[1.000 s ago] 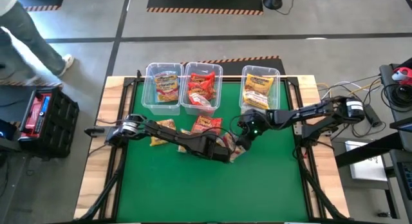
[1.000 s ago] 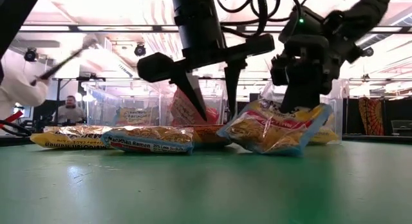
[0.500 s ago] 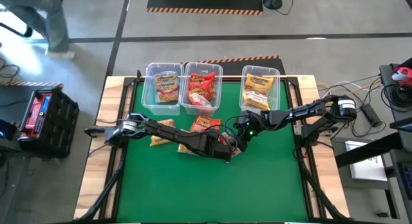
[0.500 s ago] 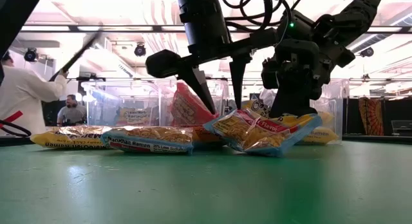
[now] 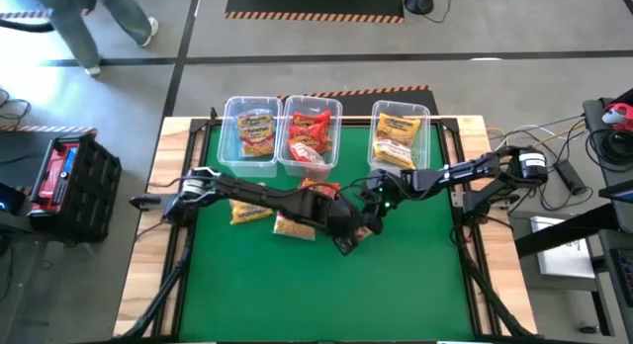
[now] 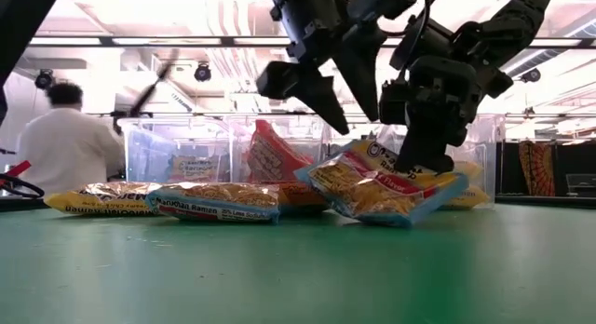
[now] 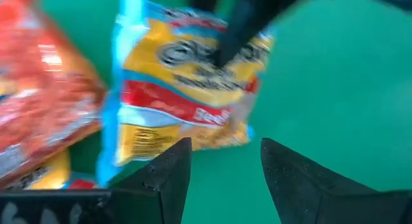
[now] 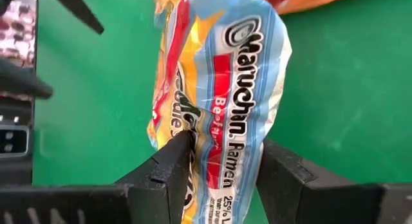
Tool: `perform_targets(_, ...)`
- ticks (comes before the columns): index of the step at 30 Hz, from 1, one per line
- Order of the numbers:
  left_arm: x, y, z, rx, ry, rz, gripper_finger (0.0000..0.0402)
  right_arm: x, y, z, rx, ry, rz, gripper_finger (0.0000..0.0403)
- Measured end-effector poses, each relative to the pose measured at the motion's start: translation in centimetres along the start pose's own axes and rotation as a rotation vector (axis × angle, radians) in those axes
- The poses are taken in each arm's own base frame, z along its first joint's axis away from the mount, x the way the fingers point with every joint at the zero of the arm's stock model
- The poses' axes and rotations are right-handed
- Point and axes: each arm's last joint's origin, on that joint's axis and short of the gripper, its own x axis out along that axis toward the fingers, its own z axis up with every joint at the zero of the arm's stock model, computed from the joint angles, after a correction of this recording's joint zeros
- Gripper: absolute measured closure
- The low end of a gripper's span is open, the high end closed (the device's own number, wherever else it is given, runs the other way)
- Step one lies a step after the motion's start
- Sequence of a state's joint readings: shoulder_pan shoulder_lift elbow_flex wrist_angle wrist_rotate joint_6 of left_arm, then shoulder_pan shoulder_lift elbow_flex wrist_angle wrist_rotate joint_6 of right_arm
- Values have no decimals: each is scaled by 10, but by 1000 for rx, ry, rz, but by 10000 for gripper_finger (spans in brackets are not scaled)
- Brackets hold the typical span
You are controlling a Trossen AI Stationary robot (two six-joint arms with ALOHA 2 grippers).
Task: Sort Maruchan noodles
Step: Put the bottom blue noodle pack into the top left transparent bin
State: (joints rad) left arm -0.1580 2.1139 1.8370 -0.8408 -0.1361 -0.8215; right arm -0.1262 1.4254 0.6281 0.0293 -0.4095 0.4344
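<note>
At table centre, the right gripper (image 8: 219,166) pinched a yellow-and-blue Maruchan packet (image 6: 377,186) by one end, its far end on the green mat (image 5: 326,285), while the left gripper (image 6: 345,87) hovered open just above, other packets (image 5: 252,214) lying toward nine o'clock and three clear bins (image 5: 314,107) at twelve.

The light is bright and even and comes from above me. In the low view the ceiling lamps (image 6: 200,71) behind my arms are overexposed, so my two grippers look like dark silhouettes. The green mat (image 6: 279,268) close to that camera is soft and out of focus. My left wrist view is strongly blurred, and the noodle packet (image 7: 187,102) in front of my left fingers (image 7: 168,176) is smeared. My right wrist view is sharp; the packet's plastic gives small white glare.
</note>
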Motion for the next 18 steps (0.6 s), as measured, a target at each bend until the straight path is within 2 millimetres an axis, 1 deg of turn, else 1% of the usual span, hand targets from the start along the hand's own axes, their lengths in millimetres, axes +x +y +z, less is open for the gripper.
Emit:
perform_targets(4,0,2,0,88,87,-71,232,0,1,-3,-36,35,31,262)
perform_targets(6,-5,3,-1,125,109,-77,232,-1,1,-4,-63,51,28,262)
perform_targets(10,-26,1,3,184,60,-121,232,-3,0,-7,-100,78,29,262)
perform_targets(12,-33,2,5,231,27,-124,232,-3,1,-6,-129,70,32,262)
perform_targets(18,-35,4,6,359,-7,-119,232,-3,2,-2,-241,21,24,262)
